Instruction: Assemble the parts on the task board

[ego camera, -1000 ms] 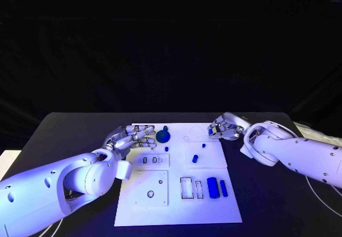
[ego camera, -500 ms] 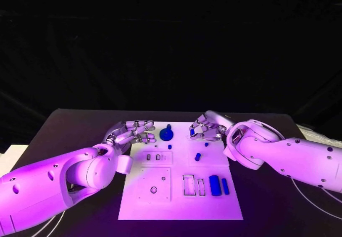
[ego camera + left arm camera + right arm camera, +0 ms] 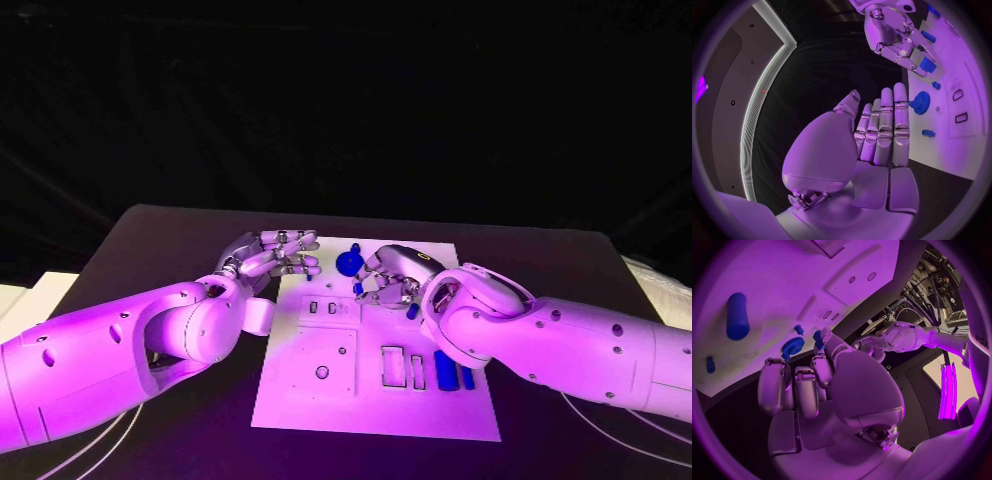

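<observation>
Your right hand (image 3: 387, 276) had travelled from the task board's (image 3: 378, 400) far right corner inward across its far edge within the last second, and it now hung over the far middle, a small blue part (image 3: 818, 339) pinched at its fingertips. The blue gear (image 3: 349, 263) stood just beside it, near the far edge. Your left hand (image 3: 271, 257) hovered at the board's far left corner, fingers straight and holding nothing. In my judgement, the carry was still under way and seating the part remained.
</observation>
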Controlling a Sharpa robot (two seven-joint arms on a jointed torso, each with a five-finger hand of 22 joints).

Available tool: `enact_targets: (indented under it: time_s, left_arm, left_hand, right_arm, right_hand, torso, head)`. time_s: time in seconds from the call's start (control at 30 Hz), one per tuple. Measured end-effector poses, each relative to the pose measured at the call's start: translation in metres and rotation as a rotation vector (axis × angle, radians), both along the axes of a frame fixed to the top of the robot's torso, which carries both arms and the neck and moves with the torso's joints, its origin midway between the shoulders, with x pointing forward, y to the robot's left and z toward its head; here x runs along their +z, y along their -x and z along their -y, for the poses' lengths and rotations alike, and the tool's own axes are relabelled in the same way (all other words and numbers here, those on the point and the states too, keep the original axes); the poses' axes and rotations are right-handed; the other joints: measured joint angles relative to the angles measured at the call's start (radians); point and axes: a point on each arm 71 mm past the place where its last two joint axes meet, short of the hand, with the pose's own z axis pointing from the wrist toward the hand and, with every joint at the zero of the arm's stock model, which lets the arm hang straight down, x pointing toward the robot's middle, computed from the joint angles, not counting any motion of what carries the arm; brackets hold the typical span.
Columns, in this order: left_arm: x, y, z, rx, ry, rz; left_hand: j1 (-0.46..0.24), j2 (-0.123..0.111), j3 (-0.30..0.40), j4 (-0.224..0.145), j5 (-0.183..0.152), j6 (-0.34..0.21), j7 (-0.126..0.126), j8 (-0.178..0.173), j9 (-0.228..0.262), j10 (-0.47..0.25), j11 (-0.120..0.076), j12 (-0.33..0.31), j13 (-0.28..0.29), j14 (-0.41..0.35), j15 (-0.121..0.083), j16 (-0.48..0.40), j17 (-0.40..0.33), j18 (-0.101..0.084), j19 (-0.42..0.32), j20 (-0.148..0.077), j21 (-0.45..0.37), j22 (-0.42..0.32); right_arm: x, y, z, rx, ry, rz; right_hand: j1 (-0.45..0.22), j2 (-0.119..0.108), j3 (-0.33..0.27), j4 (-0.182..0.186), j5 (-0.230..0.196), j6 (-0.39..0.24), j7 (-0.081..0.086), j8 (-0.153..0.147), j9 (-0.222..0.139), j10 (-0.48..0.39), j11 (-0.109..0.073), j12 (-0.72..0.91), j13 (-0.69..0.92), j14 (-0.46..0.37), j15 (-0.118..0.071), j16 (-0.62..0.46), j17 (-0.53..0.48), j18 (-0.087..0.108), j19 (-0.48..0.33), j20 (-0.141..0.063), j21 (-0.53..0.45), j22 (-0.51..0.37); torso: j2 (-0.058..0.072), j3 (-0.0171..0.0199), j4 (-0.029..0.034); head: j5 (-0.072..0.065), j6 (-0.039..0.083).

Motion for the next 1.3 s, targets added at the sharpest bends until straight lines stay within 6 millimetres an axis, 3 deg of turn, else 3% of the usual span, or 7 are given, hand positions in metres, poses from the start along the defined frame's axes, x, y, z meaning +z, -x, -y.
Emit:
enact_targets:
  time_s: [0.13, 0.4, 0.7, 1.3]
  left_arm:
    - [0.000, -0.001, -0.001, 0.005, 0.000, 0.000]
    - [0.000, -0.001, -0.001, 0.005, 0.003, -0.001]
    - [0.000, -0.002, 0.001, 0.005, 0.007, -0.006]
    - [-0.001, -0.002, 0.001, 0.006, 0.011, -0.015]
  left_hand:
    - [0.000, 0.000, 0.000, 0.000, 0.000, 0.000, 0.000, 0.000, 0.000, 0.000, 0.000, 0.000, 0.000, 0.000, 0.000, 0.000, 0.000, 0.000, 0.000, 0.000, 0.000, 0.000]
    - [0.000, 0.000, 0.000, 0.000, 0.000, 0.000, 0.000, 0.000, 0.000, 0.000, 0.000, 0.000, 0.000, 0.000, 0.000, 0.000, 0.001, 0.000, 0.000, 0.000, 0.000, 0.001]
    - [0.000, 0.000, 0.000, 0.000, 0.000, 0.000, 0.000, 0.000, 0.000, 0.000, 0.000, 0.000, 0.000, 0.000, 0.000, 0.000, 0.001, 0.000, 0.000, 0.000, 0.000, 0.001]
    - [0.000, 0.000, 0.000, 0.000, 0.000, 0.000, 0.000, 0.000, 0.000, 0.000, 0.000, 0.000, 0.000, 0.000, 0.000, 0.000, 0.002, 0.000, 0.000, 0.000, 0.000, 0.001]
  right_arm:
    - [-0.010, 0.003, -0.014, 0.008, 0.010, -0.006]
    - [-0.021, 0.004, -0.023, -0.005, 0.030, -0.009]
    - [-0.024, 0.005, -0.031, -0.010, 0.038, -0.005]
    - [-0.023, 0.004, -0.029, -0.017, 0.063, -0.001]
  right_hand:
    - [0.000, 0.000, 0.000, 0.000, 0.000, 0.000, 0.000, 0.000, 0.000, 0.000, 0.000, -0.008, 0.001, 0.000, 0.000, -0.004, 0.000, 0.000, 0.000, 0.000, -0.005, -0.008]
    - [-0.011, 0.002, 0.003, -0.003, 0.004, -0.003, -0.003, 0.000, 0.000, -0.003, -0.004, -0.014, 0.001, 0.000, 0.000, -0.004, 0.000, 0.000, -0.007, 0.000, -0.009, -0.015]
    - [-0.019, -0.006, 0.005, -0.001, 0.005, -0.003, -0.003, 0.000, 0.000, 0.002, -0.009, -0.026, 0.000, 0.000, 0.000, -0.004, 0.000, 0.000, -0.007, 0.000, -0.009, -0.017]
    - [-0.037, -0.024, 0.011, -0.002, 0.005, -0.002, -0.002, 0.000, 0.000, 0.002, -0.016, -0.035, -0.029, 0.000, 0.000, -0.012, 0.001, 0.000, -0.011, 0.004, -0.019, -0.030]
  torso:
    - [0.001, -0.0023, 0.0040]
    - [0.003, -0.0030, 0.0080]
    - [0.003, -0.0022, 0.0060]
    - [0.003, -0.0024, 0.0059]
  head:
    - [0.003, -0.005]
    - [0.008, -0.011]
    - [0.016, -0.013]
    - [0.014, -0.018]
